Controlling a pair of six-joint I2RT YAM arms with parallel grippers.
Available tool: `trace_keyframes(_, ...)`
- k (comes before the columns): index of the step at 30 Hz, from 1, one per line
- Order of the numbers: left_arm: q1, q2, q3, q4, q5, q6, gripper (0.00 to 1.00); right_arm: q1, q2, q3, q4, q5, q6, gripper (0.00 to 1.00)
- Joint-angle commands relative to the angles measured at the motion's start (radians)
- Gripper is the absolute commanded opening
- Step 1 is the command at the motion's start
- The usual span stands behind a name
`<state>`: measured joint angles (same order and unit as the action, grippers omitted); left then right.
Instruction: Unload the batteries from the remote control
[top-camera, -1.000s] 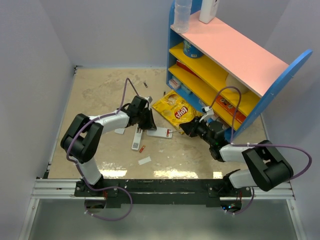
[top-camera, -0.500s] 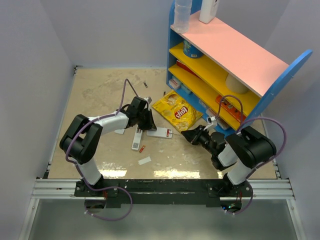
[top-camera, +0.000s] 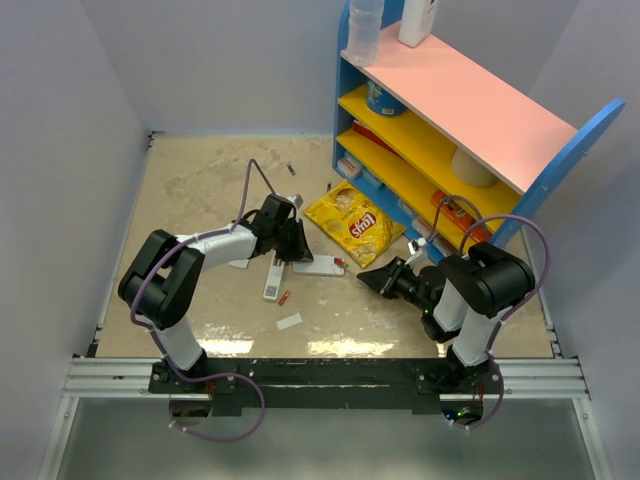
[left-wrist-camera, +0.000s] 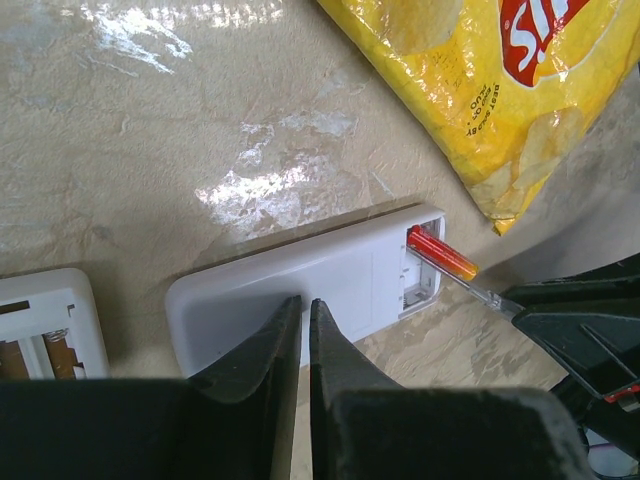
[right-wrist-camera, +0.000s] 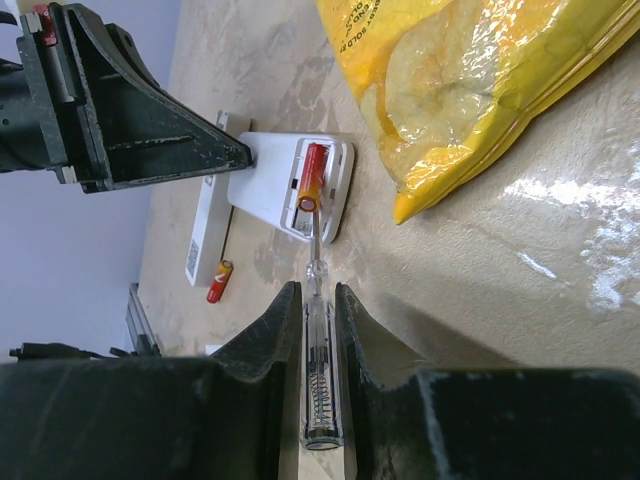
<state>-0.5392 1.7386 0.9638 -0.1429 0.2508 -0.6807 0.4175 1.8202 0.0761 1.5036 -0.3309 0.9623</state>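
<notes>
Nearest, one red battery (top-camera: 285, 297) lies loose. Your right gripper (right-wrist-camera: 318, 292) pinches a thin stick (right-wrist-camera: 318, 365), tip at the second battery (left-wrist-camera: 441, 252) in the open bay of the white remote control (left-wrist-camera: 300, 280), scene centre. Your left gripper (left-wrist-camera: 304, 304), fingers pressed together, rests on its plain back.

On the crinkled yellow plastic crisp bag (left-wrist-camera: 470, 100) you can read the big white letters, "Lay's", on its red badge (left-wrist-camera: 545, 30), and the small dark print below it is too fine to make out.
</notes>
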Motion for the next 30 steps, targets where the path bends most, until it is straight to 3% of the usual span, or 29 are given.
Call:
trace_keyframes(1,-0.005,0.007,-0.031,-0.076,-0.064,0.012,0.13,-0.031,-0.051,-0.027,0.158,0.095,-0.023,0.00)
trace_keyframes(8,-0.004,0.016,-0.034,-0.078,-0.068,0.012,0.13,-0.031,-0.238,0.007,-0.045,0.148,-0.080,0.00)
trace_keyframes(22,-0.005,0.006,-0.019,-0.081,-0.058,0.009,0.13,-0.031,-0.688,0.203,-0.759,0.205,-0.273,0.00)
trace_keyframes(30,-0.005,-0.037,0.059,-0.122,-0.044,0.029,0.14,-0.029,-0.717,0.402,-1.176,0.167,-0.413,0.00)
